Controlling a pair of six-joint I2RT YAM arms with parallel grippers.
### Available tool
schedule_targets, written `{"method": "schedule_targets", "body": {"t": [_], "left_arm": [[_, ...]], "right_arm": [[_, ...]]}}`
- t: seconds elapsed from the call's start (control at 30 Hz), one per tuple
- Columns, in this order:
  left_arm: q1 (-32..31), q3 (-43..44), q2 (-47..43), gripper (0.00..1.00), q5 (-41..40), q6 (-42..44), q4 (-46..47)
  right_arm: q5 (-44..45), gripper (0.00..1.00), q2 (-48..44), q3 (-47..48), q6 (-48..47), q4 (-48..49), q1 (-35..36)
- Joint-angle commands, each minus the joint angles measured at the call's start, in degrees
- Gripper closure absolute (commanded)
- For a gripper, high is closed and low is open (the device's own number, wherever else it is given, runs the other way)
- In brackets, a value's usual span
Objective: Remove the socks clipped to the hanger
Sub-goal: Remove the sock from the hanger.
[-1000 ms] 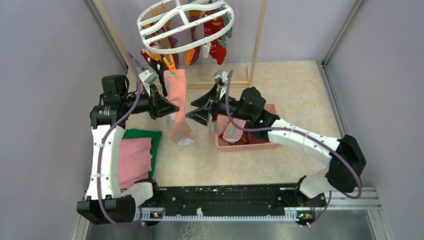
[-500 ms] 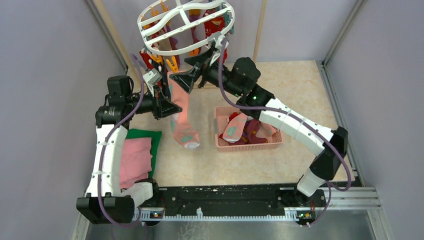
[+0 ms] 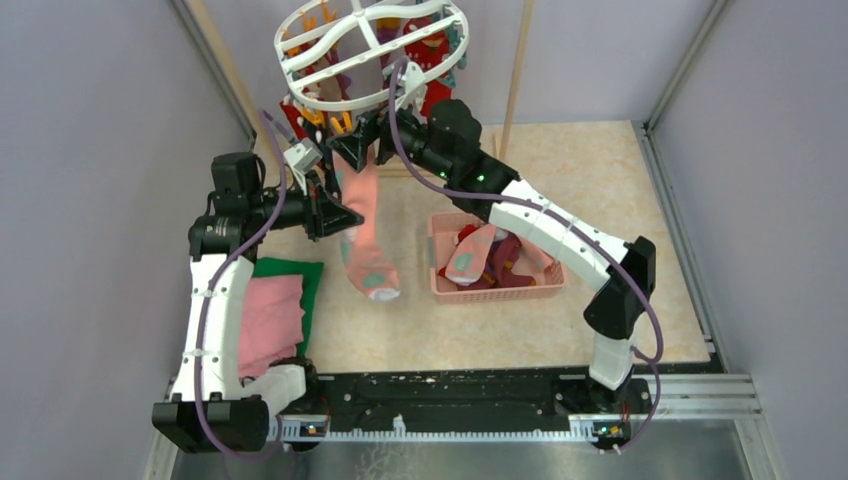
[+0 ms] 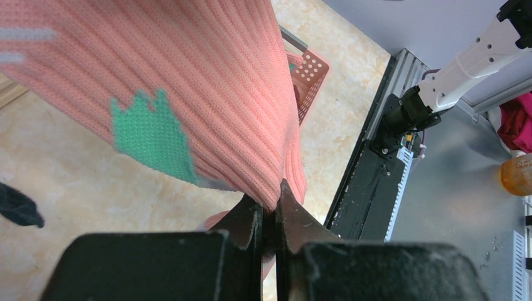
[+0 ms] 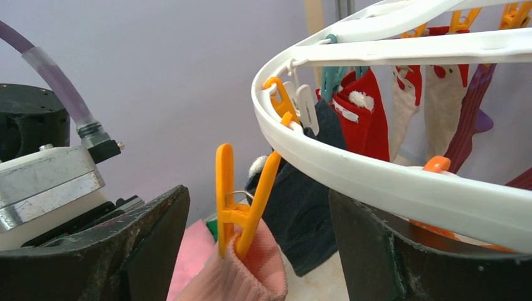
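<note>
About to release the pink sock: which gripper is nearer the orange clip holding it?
Right. The right gripper's open jaws straddle the orange clip; the left gripper is shut on the pink sock lower down.

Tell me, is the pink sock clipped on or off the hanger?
Clipped on. An orange clip bites the top of the pink sock below the white hanger, while the left gripper is shut on it lower down.
</note>
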Motion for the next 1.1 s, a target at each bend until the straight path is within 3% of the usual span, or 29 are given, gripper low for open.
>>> {"method": "schedule_targets", "body": {"t": [0.0, 0.2, 0.7, 0.9, 1.07], "left_arm": [[-0.38, -0.57, -0.38, 1.0, 1.52, -0.48, 2.21], [-0.92, -1.87, -0.41, 1.0, 0.36, -1.2, 3.58], [-1.55, -3.79, -0.52, 1.0, -3.03, -1.95, 5.53], [-1.56, -3.78, -1.02, 1.0, -3.62, -2.17, 6.11], [-1.54, -4.01, -1.2, 1.0, -4.26, -2.13, 6.29]], "right_arm": [[1.59, 0.23, 1.1, 3.59, -0.71, 3.58, -0.33], [2.02, 0.46, 2.97, 4.4, 1.27, 6.89, -0.33], [5.11, 0.48, 5.19, 3.45, 6.83, 14.61, -0.33], [6.11, 0.79, 5.62, 2.97, 8.55, 16.09, -0.34], [5.92, 0.96, 4.5, 1.24, 9.3, 17.21, -0.48]]}}
